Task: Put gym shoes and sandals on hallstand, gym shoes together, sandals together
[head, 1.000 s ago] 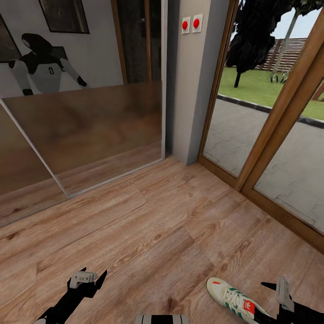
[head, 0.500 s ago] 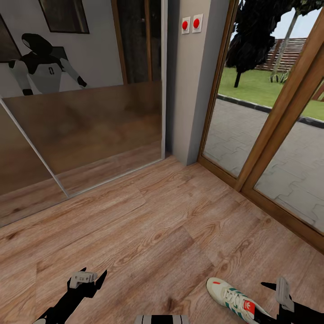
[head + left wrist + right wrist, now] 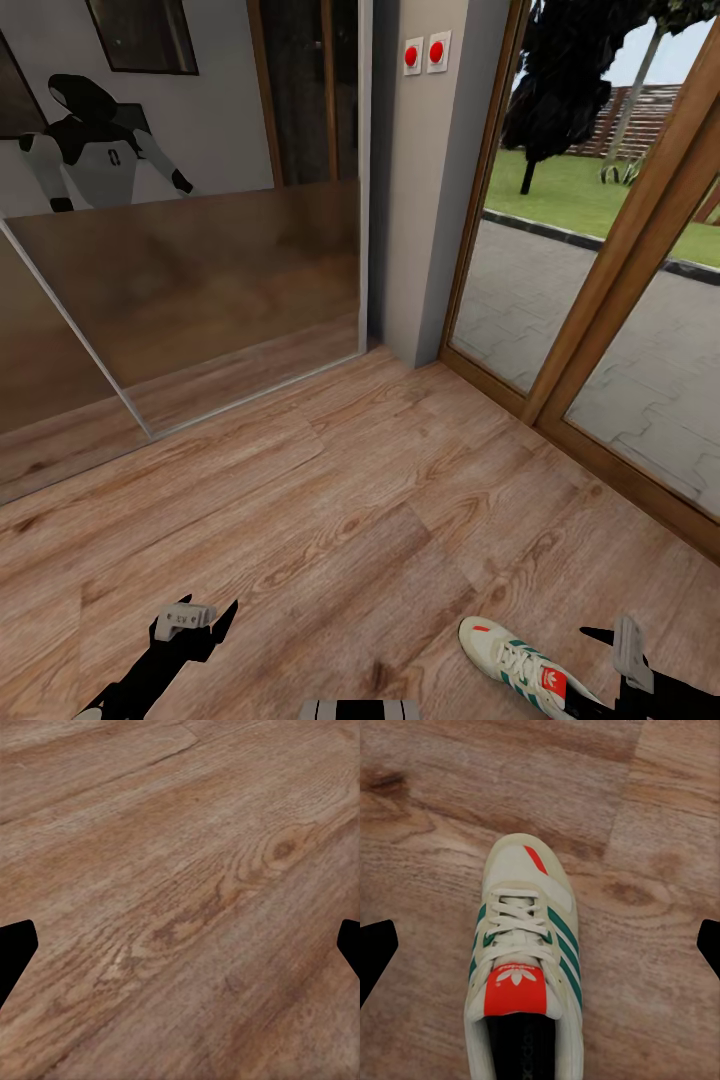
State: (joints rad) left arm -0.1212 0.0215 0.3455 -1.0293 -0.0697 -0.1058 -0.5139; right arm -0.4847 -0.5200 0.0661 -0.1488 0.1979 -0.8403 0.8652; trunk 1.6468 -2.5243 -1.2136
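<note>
Near right: one gym shoe (image 3: 520, 660) lies on the corridor floor (image 3: 350, 500), beside your right gripper (image 3: 620, 640). Left gripper (image 3: 195, 620) hangs near left over bare planks. Far: mirrored sliding panel (image 3: 180, 290), glass door (image 3: 600, 300).

One gym shoe (image 3: 520, 662) lies on the corridor floor (image 3: 330, 500) at the near right, its heel cut off by the head view's lower edge; the right wrist view also cuts its heel off (image 3: 525, 975). Both arms run out of the head view at its near edge. The left gripper (image 3: 205, 618) and right gripper (image 3: 615, 640) are too small and dark there to tell how the jaws stand. In each wrist view only dark fingertips (image 3: 15, 945) (image 3: 375, 945) show at the side edges.
</note>
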